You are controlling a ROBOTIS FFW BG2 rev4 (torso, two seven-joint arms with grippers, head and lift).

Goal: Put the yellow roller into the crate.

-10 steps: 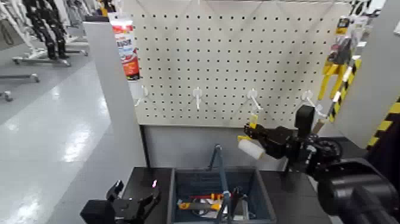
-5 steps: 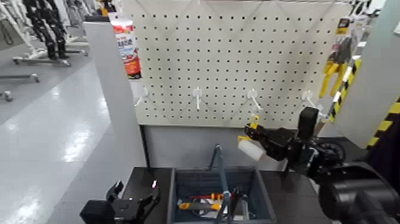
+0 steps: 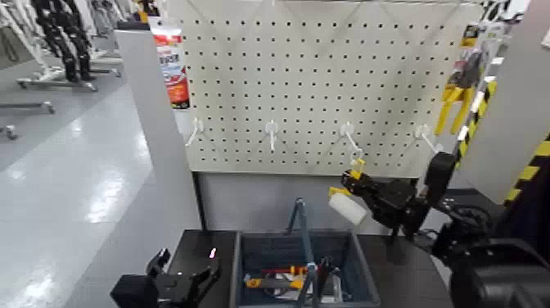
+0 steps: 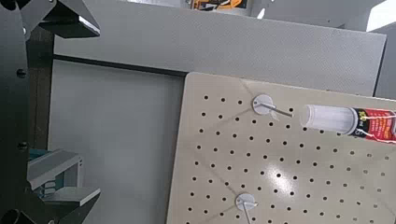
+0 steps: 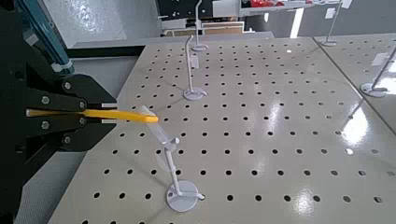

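My right gripper [image 3: 358, 183] is shut on the yellow roller [image 3: 348, 205], held in the air in front of the pegboard, above the crate's far right corner. The white sleeve hangs below the fingers and the yellow handle sticks up. In the right wrist view the slim yellow handle [image 5: 114, 116] runs out from between the dark fingers [image 5: 47, 98]. The dark grey-blue crate [image 3: 236, 274] stands below with its upright handle bar [image 3: 300, 225]. My left gripper [image 3: 185, 273] is open and parked low, left of the crate.
The white pegboard [image 3: 327, 74] carries white hooks [image 3: 350, 135], a caulk tube [image 3: 172, 70] at its left and yellow-handled pliers [image 3: 457, 102] at its right. The crate holds several tools [image 3: 278, 280]. A grey post [image 3: 160, 139] stands on the left.
My right gripper has moved a little right and up with the roller, toward the pegboard hook. The left arm has not moved.
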